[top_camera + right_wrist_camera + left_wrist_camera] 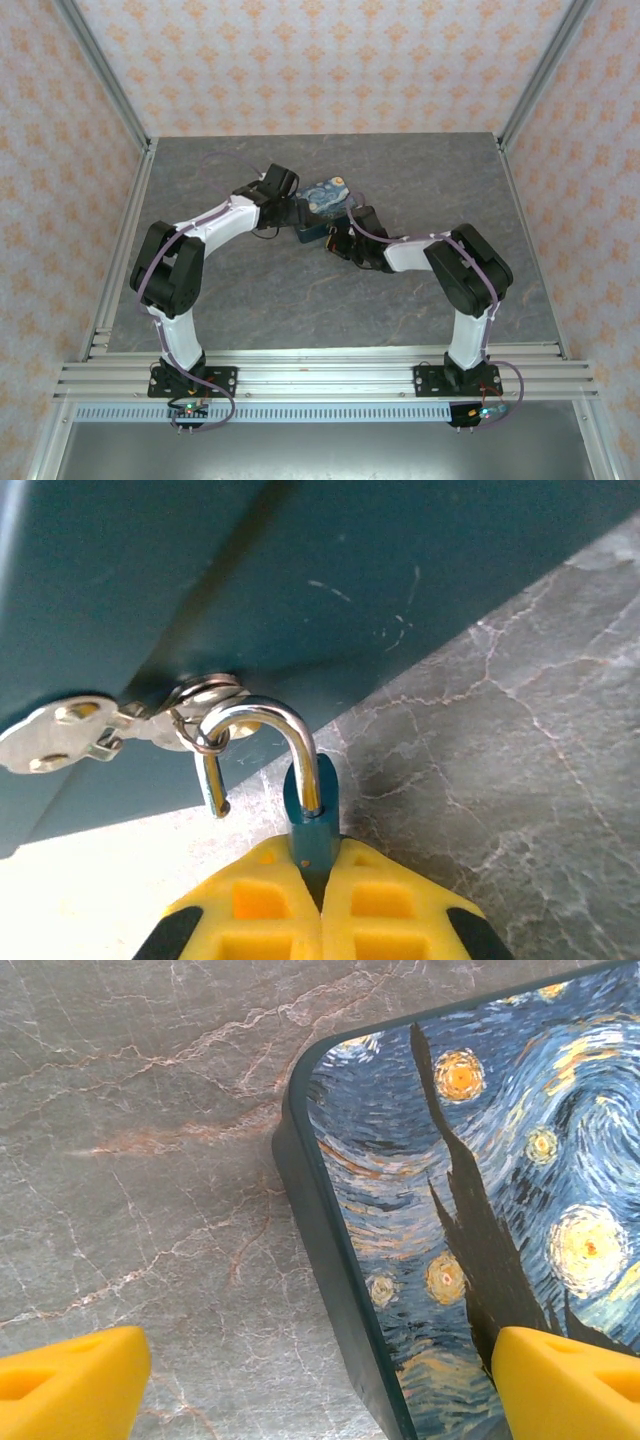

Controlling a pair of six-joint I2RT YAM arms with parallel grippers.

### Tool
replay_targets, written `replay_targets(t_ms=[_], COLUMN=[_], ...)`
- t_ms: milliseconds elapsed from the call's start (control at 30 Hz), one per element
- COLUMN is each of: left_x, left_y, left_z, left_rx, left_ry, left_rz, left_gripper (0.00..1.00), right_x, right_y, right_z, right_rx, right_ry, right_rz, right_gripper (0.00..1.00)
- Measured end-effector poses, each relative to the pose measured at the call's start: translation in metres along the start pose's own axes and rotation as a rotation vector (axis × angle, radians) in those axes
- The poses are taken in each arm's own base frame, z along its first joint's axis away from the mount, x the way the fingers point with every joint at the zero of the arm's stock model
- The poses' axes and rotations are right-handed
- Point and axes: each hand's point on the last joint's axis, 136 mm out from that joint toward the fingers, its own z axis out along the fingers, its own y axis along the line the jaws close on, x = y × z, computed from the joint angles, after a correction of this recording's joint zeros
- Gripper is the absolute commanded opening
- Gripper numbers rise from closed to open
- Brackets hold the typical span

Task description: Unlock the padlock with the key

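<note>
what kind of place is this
Probably a robot test booth, not a home: left arm and right arm bolted to a metal rail, a stone-look table, patterned wall panels.

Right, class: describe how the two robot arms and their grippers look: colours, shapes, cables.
Both the left arm and the right arm have white shells between bulky black joints, with thin purple cables looped along them. The left gripper's fingers and the right gripper's fingers are chunky yellow plastic with moulded hollows.
</note>
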Motion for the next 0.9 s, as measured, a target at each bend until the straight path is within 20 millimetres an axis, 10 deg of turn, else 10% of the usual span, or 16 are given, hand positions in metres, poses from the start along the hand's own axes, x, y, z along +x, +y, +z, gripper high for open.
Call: replay_targets(t_ms=[900], left_x=[-0.006], left_y=[-0.019], left_z=[0.015], left_rx=[0.095], left_ry=[-0.029], left_rz=[-0.030], left_gripper=[0.82], right_x=[-0.045], right_y=[-0.009], right_z=[0.003], right_rx=[0.019], right_ry=[-0.050], right_rz=[0.028], right_gripper=[0.00])
